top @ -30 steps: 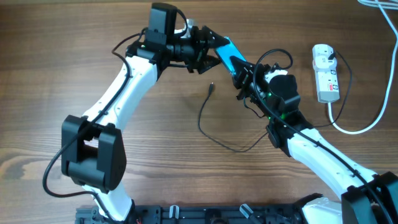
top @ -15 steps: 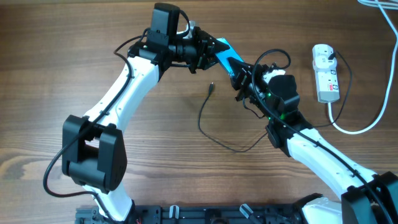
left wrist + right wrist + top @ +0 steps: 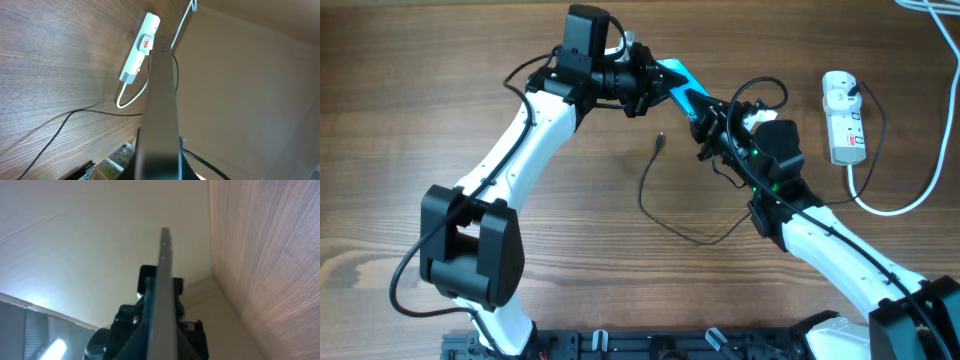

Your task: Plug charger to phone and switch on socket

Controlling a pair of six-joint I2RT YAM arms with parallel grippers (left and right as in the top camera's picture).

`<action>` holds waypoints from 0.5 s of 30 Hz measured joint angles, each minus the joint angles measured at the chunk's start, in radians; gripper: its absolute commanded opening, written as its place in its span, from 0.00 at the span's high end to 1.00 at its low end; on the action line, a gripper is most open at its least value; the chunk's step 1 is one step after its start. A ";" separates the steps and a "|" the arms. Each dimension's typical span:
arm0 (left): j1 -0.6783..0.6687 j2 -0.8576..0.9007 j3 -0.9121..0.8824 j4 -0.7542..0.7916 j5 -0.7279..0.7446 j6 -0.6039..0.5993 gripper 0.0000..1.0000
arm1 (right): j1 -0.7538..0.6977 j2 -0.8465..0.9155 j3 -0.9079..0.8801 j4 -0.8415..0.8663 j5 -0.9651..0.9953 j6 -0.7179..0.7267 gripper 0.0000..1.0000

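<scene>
The phone (image 3: 682,82), turquoise side up, hangs tilted above the table between both arms. My left gripper (image 3: 656,84) is shut on its upper left end. My right gripper (image 3: 706,118) is starting to open at its lower right end. Each wrist view shows the phone edge-on, as a dark bar (image 3: 160,100) from the left and a thin grey edge (image 3: 161,290) from the right. The charger lies loose on the wood below, its connector tip (image 3: 661,140) pointing up and its thin cable (image 3: 650,195) looping away. The socket (image 3: 844,115) lies at the far right, also seen in the left wrist view (image 3: 140,47).
A thick white power lead (image 3: 910,200) curves from the socket toward the right edge. A white plug (image 3: 858,93) sits in the socket's top end. The arms' bases and a black rail (image 3: 650,345) stand along the near edge.
My left gripper's jaws have closed on the phone's upper end, and the phone has shifted slightly up and left. The right arm has barely moved.
</scene>
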State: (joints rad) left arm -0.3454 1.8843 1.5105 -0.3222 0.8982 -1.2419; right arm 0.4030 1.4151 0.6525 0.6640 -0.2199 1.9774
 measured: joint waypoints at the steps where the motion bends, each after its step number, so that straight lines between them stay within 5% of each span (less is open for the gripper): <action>1: -0.001 0.000 0.000 -0.003 -0.004 -0.005 0.96 | 0.001 0.000 0.002 0.003 -0.002 -0.004 0.67; 5: 0.000 0.000 0.000 -0.014 -0.024 -0.002 0.96 | 0.002 0.000 0.010 0.005 -0.011 -0.008 0.39; 15: 0.107 -0.002 0.002 -0.181 -0.052 0.142 0.96 | 0.007 0.000 0.013 -0.056 -0.047 -0.052 0.36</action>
State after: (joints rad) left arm -0.2382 1.8828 1.5120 -0.5030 0.8463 -1.0996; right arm 0.4099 1.4151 0.6651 0.6083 -0.2665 1.9251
